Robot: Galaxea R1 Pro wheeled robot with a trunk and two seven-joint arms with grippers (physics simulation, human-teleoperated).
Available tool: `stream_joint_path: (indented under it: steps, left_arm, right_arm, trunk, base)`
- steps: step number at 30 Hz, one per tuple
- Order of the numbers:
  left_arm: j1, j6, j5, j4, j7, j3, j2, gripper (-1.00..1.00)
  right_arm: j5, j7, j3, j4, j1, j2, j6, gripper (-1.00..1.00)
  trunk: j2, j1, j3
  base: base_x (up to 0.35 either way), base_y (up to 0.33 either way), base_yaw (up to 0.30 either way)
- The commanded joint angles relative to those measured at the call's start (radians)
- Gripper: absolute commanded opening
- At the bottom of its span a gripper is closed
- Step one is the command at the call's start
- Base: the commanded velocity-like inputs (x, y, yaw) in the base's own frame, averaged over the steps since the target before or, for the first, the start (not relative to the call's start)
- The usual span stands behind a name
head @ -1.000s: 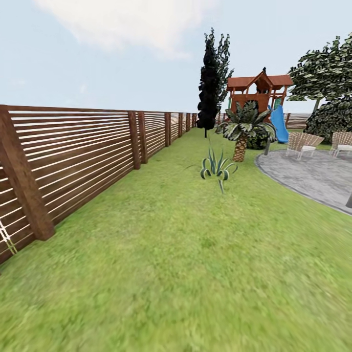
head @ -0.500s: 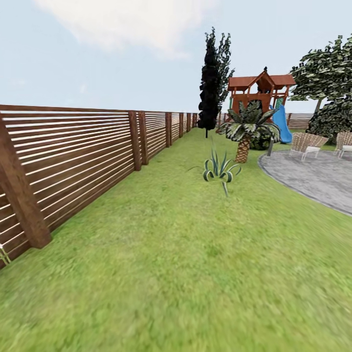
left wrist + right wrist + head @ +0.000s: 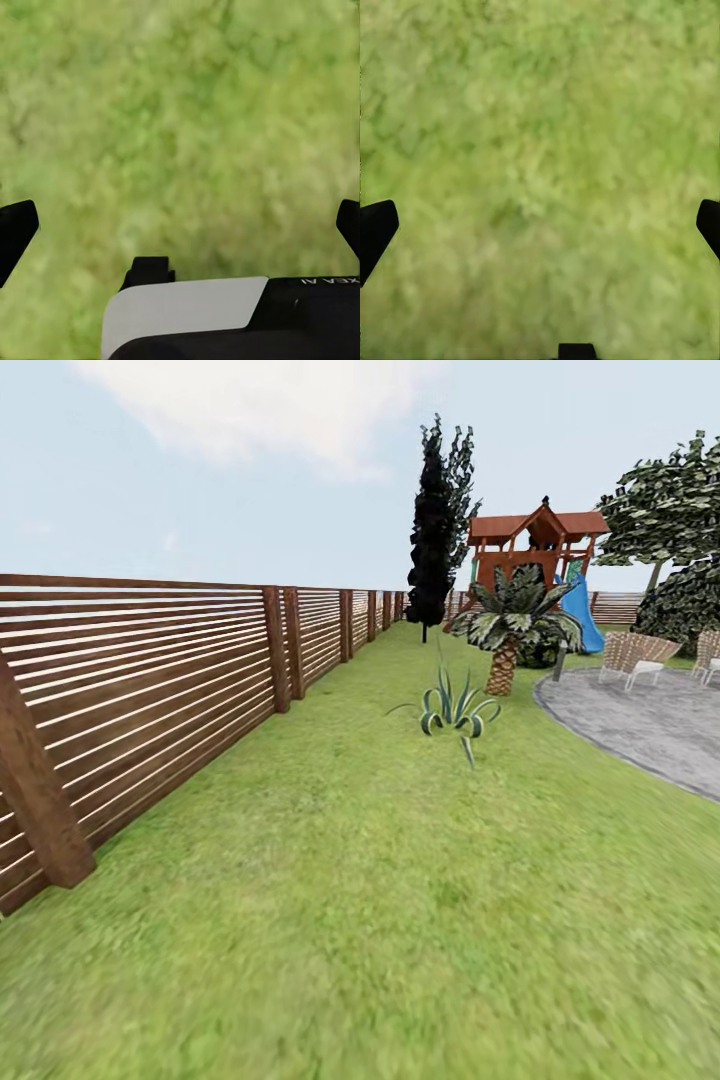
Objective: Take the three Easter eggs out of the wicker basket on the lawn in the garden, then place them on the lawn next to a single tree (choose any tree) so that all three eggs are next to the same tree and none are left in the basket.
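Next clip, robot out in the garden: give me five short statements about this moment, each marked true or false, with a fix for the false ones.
1. A wooden slat fence runs along the left of the head view. True.
2. The left tool is shut on an egg. False: its fingertips sit wide apart over bare lawn, holding nothing.
3. A playset with a blue slide stands far back. True.
4. The spiky plant grows on the grey patio. False: it grows in the grass, left of the patio.
5. The right tool hangs open above grass. True.
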Motion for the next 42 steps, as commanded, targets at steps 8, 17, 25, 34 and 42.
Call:
stream_joint_path:
  steps: [8, 17, 25, 34, 42]
  left_arm:
    - [0.000, -0.003, -0.001, 0.001, 0.001, 0.000, -0.003, 1.00]
    - [0.000, -0.005, 0.002, 0.003, 0.001, 0.000, -0.004, 1.00]
    - [0.000, -0.005, 0.003, 0.002, 0.001, 0.000, -0.004, 1.00]
    - [0.000, -0.005, 0.003, 0.003, 0.001, 0.000, -0.002, 1.00]
    - [0.000, -0.005, 0.002, 0.000, 0.001, 0.000, 0.001, 1.00]
  right_arm:
    - [0.000, 0.002, 0.002, -0.001, 0.000, 0.001, -0.006, 1.00]
    - [0.000, 0.002, 0.003, -0.009, 0.000, 0.001, -0.007, 1.00]
    - [0.000, 0.002, 0.003, -0.009, -0.001, 0.001, -0.009, 1.00]
    - [0.000, 0.002, 0.001, -0.008, 0.000, -0.001, -0.012, 1.00]
    - [0.000, 0.002, 0.002, -0.009, 0.000, 0.000, -0.027, 1.00]
  trunk:
    - [0.000, 0.001, -0.001]
    - [0.000, 0.001, -0.001]
    - [0.000, 0.001, -0.001]
    - [0.000, 0.001, -0.001]
    - [0.000, 0.001, -0.001]
  base:
    - [0.322, 0.122, 0.000]
    - [0.322, 0.130, 0.000]
    - [0.323, 0.137, 0.000]
    - [0.323, 0.141, 0.000]
    - [0.323, 0.114, 0.000]
